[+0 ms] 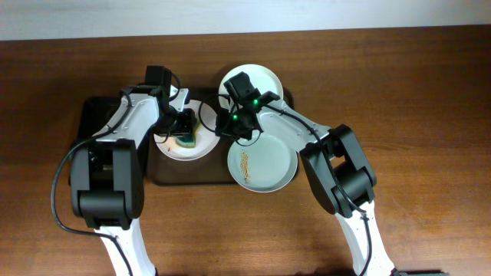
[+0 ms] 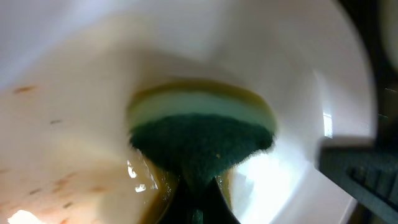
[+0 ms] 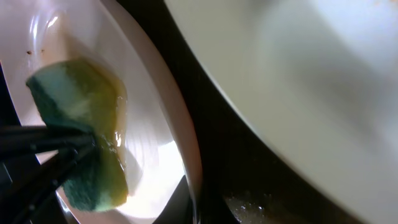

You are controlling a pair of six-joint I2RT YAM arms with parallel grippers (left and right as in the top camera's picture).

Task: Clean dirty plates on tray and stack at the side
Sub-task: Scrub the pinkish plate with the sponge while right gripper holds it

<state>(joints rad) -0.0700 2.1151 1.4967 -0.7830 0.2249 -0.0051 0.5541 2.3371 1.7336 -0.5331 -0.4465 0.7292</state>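
My left gripper [image 1: 184, 139] is clamped on the sponge [image 2: 199, 140], pressing it into the left plate [image 1: 205, 138] on the tray [image 1: 184, 173]. In the left wrist view, orange smears lie at 8 o'clock from the sponge, so I judge the scrub goes that way. The right gripper [image 1: 232, 126] sits at this plate's 3 o'clock rim; I cannot tell whether it grips. The smeared plate [image 1: 265, 165] waits at its 4 o'clock.
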